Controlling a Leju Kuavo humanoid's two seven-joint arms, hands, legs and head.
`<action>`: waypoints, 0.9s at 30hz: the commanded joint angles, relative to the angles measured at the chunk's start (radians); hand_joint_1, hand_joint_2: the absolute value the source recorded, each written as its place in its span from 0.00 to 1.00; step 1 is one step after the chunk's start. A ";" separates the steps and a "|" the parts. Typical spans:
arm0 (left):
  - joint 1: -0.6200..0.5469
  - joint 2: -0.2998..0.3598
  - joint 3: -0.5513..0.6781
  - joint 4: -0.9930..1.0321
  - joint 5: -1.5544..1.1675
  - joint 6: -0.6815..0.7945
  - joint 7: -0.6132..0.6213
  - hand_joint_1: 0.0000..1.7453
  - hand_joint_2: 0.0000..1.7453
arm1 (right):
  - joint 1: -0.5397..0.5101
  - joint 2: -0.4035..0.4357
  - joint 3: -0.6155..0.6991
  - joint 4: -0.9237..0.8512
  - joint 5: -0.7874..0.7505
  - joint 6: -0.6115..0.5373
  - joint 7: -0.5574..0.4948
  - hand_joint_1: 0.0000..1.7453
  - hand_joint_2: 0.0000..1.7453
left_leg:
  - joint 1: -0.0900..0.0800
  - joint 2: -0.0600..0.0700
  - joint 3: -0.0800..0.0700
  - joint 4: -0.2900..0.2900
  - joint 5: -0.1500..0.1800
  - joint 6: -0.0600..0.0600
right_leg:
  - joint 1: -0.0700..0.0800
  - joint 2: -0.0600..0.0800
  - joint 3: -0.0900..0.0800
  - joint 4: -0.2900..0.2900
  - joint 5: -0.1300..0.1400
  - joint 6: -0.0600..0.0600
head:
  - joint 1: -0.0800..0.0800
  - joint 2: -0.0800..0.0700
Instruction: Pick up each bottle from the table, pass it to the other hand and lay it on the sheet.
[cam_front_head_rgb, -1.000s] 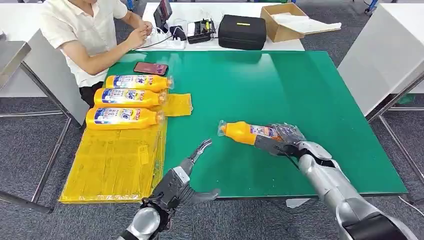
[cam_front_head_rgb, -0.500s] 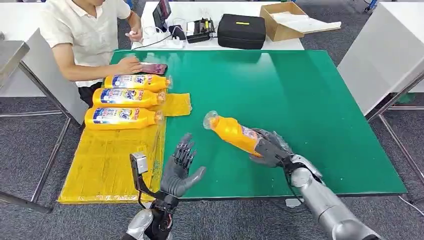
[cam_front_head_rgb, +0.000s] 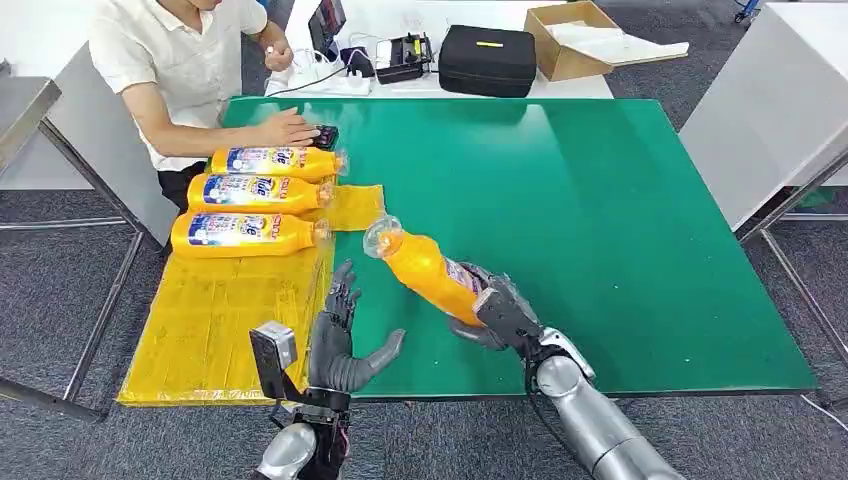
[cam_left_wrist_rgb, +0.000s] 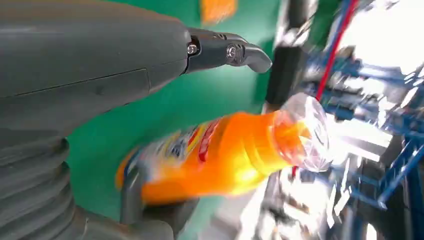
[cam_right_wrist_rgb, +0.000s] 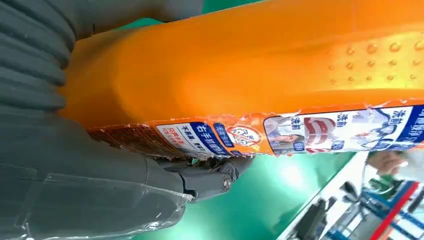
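My right hand (cam_front_head_rgb: 503, 316) grips the base of an orange bottle (cam_front_head_rgb: 424, 268) and holds it above the green table (cam_front_head_rgb: 600, 200), its clear cap pointing up and toward the left. In the right wrist view the orange bottle (cam_right_wrist_rgb: 260, 75) lies against my right hand (cam_right_wrist_rgb: 100, 165). My left hand (cam_front_head_rgb: 340, 335) stands open, fingers spread and pointing forward, a little to the left of the bottle without touching it. The left wrist view shows the bottle (cam_left_wrist_rgb: 225, 155) beyond my left hand (cam_left_wrist_rgb: 100, 65). Three more orange bottles (cam_front_head_rgb: 245, 233) lie side by side on the yellow sheet (cam_front_head_rgb: 225, 320).
A person (cam_front_head_rgb: 185, 60) sits at the table's far left corner, one hand on a phone (cam_front_head_rgb: 322, 136). Behind the table stand a black case (cam_front_head_rgb: 486, 62), a cardboard box (cam_front_head_rgb: 565, 40) and chargers (cam_front_head_rgb: 405, 58). White tables flank both sides.
My right hand has lifted the bottle and carried it left toward my left hand. My left hand has shifted and turned its fingers forward. The person's hand went to the phone.
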 joint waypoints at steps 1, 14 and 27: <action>-0.043 0.020 -0.035 0.027 0.056 -0.038 0.042 0.00 1.00 | -0.036 0.046 0.124 0.002 0.024 0.010 -0.013 1.00 1.00 | 0.001 0.004 0.004 0.000 -0.002 0.000 | 0.002 0.002 0.004 0.000 -0.001 -0.005 | 0.000 0.000; -0.070 -0.005 0.009 0.077 0.179 -0.092 0.065 0.00 1.00 | -0.080 0.062 0.209 0.048 0.000 0.051 -0.036 1.00 1.00 | 0.000 0.002 0.002 0.000 -0.001 0.000 | 0.001 0.001 0.002 0.000 0.000 -0.003 | 0.000 0.000; -0.110 -0.024 0.062 0.110 0.318 -0.147 0.078 1.00 1.00 | -0.128 0.079 0.271 0.084 -0.023 0.069 -0.044 0.96 1.00 | 0.001 0.003 0.002 0.000 -0.001 0.000 | 0.001 0.001 0.002 0.000 0.000 -0.003 | 0.000 0.000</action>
